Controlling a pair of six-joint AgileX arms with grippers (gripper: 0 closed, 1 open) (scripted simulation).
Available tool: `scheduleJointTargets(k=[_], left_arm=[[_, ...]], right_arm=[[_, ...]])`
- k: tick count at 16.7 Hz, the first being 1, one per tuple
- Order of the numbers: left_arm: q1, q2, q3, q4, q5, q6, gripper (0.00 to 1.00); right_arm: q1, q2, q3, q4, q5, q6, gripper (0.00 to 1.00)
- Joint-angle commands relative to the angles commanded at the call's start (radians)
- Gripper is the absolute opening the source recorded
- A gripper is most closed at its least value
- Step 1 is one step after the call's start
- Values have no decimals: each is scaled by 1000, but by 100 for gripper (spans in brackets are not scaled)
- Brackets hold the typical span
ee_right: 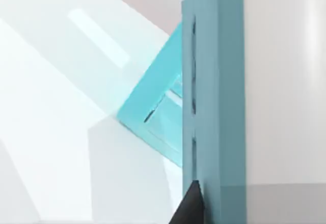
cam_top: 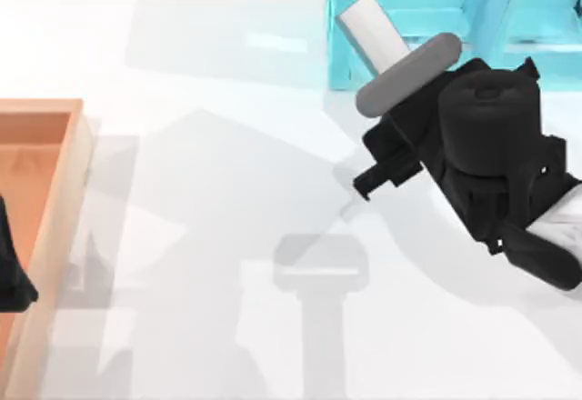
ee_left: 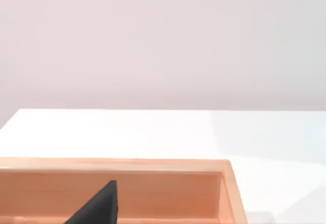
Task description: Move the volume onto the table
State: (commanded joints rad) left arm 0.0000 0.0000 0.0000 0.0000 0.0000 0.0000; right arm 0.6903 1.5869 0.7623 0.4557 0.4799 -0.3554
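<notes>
My right jaws (cam_top: 364, 185) at 2 o'clock, raised over glossy white table (cam_top: 227, 236), clamped on thick teal-blue book (ee_right: 214, 81) beside cyan shelf unit (cam_top: 409, 9). My left jaws (cam_top: 14, 277) at 9 o'clock over orange-brown wooden tray (cam_top: 55, 200), opening can't tell.

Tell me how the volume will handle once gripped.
The volume looks thick with flat covers, so probably stiff and fairly heavy. Its plain smooth cover may slip against the right pincer beside it. Left pincer sits over the tray.
</notes>
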Motion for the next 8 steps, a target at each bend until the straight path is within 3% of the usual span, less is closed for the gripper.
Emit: scheduleJointTargets(k=[4,8], left_arm=[[0,0,0,0,0,0,100],[0,0,0,0,0,0,100]], right_arm=[[367,115,-21,31,286,-362,0],[604,163,-42,56,497,-600,0]])
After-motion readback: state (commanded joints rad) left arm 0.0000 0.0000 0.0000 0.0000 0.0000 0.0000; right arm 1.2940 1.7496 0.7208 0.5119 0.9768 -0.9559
